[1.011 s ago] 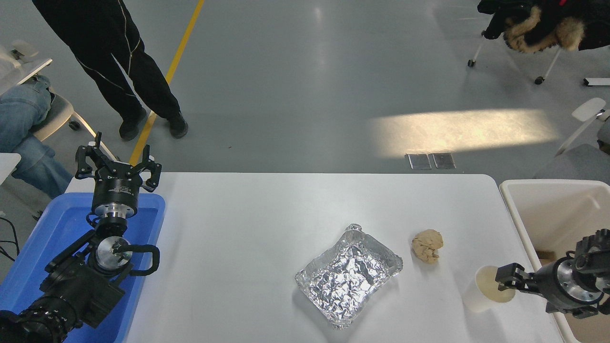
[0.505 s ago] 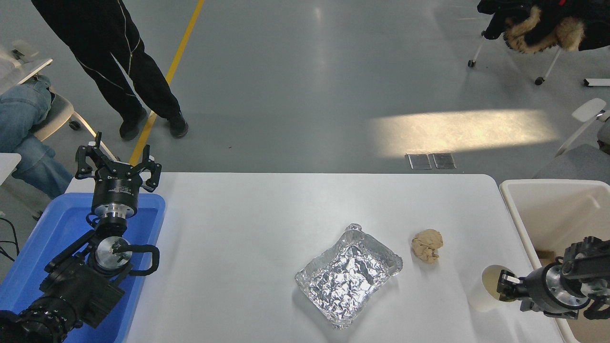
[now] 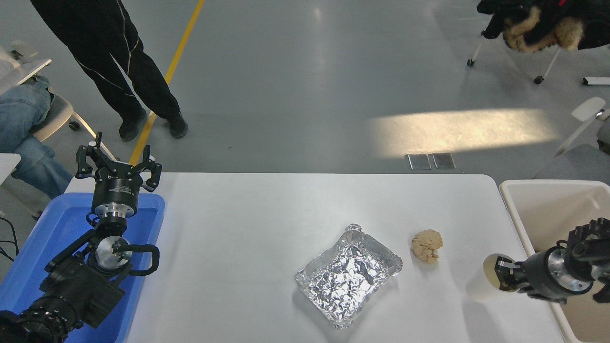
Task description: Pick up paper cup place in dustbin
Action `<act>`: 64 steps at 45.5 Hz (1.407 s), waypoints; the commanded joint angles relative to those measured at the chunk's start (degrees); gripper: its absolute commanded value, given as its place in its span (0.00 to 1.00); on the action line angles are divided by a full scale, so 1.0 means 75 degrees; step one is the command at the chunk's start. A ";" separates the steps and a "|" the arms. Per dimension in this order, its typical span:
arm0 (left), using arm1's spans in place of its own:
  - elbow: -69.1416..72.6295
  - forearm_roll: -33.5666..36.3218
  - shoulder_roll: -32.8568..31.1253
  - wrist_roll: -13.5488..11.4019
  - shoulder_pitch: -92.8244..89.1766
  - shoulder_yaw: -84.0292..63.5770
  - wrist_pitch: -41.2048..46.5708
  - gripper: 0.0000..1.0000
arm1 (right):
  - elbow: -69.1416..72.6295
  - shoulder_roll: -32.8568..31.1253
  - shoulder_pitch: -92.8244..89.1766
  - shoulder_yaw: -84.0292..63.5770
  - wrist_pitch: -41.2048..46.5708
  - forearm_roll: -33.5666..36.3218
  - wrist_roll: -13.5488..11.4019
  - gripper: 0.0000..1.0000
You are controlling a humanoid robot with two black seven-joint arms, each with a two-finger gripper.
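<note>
The paper cup [image 3: 480, 287] is white with a cream inside and sits at the table's right front, upright with its mouth facing up. My right gripper [image 3: 503, 279] comes in from the right edge and is shut on the cup's rim, with one finger inside the mouth. The dustbin [image 3: 513, 194], a large cream-white bin, stands just off the table's right edge, right beside the gripper. My left gripper [image 3: 117, 165] is parked open at the lower left, over the blue tray.
A crumpled silver foil tray [image 3: 349, 275] lies at the table's middle front. A tan lump [image 3: 427, 245] lies between it and the cup. A blue plastic tray [image 3: 57, 224] is at the left. A person's legs [image 3: 125, 71] stand beyond the table's far left.
My right gripper has closed on the cup's rim and drawn it a little up and to the right, toward the dustbin. The cup has stayed upright. The left arm has not moved.
</note>
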 commanded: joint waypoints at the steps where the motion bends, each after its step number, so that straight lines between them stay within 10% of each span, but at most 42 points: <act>1: 0.0000 0.0001 0.0001 -0.0001 0.0011 0.0001 -0.0010 0.99 | 0.1215 -0.0034 0.3338 -0.1542 0.1142 0.0050 0.0005 0.00; 19: 0.0000 -0.0011 0.0001 -0.0001 0.0011 0.0001 0.0001 0.99 | 0.1215 0.0844 0.8028 -0.2387 0.4848 0.1023 0.0063 0.00; 45: 0.0000 -0.0011 0.0001 -0.0013 0.0011 -0.0011 0.0001 0.99 | 0.1066 0.1396 0.7586 -0.2516 0.4824 0.1492 0.0051 0.00; 64: 0.0000 -0.0011 -0.0011 -0.0001 0.0011 -0.0011 0.0001 0.99 | -0.1686 0.0915 0.2700 -0.2271 0.1931 0.1456 0.0028 0.00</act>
